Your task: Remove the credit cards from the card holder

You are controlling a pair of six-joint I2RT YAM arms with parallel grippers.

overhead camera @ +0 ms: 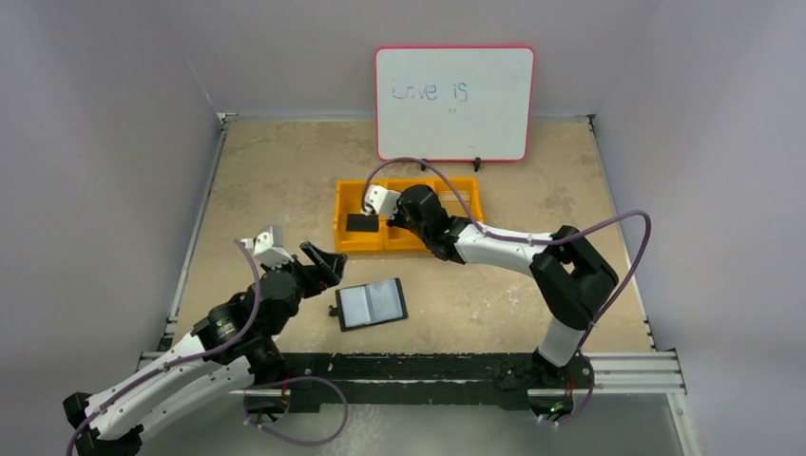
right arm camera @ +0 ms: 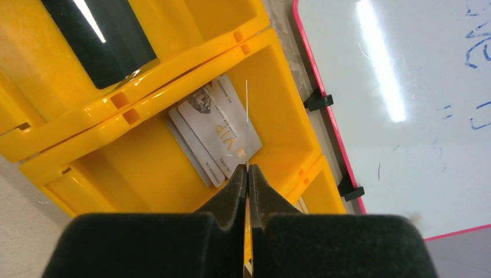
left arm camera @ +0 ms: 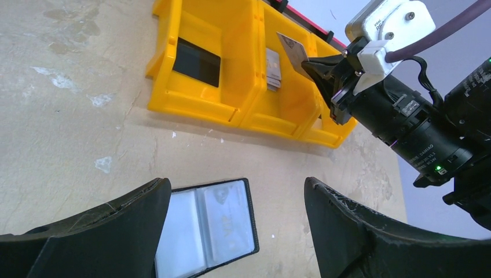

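The right pincer [right arm camera: 247, 172] grips one card [left arm camera: 292, 51], edge-on above the middle compartment of the tray [left arm camera: 197, 110], where other cards [right arm camera: 217, 130] lie. Nearer, the card holder [overhead camera: 371, 304] lies open on the worktop [overhead camera: 285, 171], with the left pincer [overhead camera: 328, 259] gaping wide just to its left. One pocket seems to hold another card.

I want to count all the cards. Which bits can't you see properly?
Left wrist view: the left gripper and bottom edge hide part of the card holder; pocket contents unclear.
Right wrist view: the held credit card is edge-on, face unseen.
Same view: stacked credit cards in the yellow tray, top one covers the rest.
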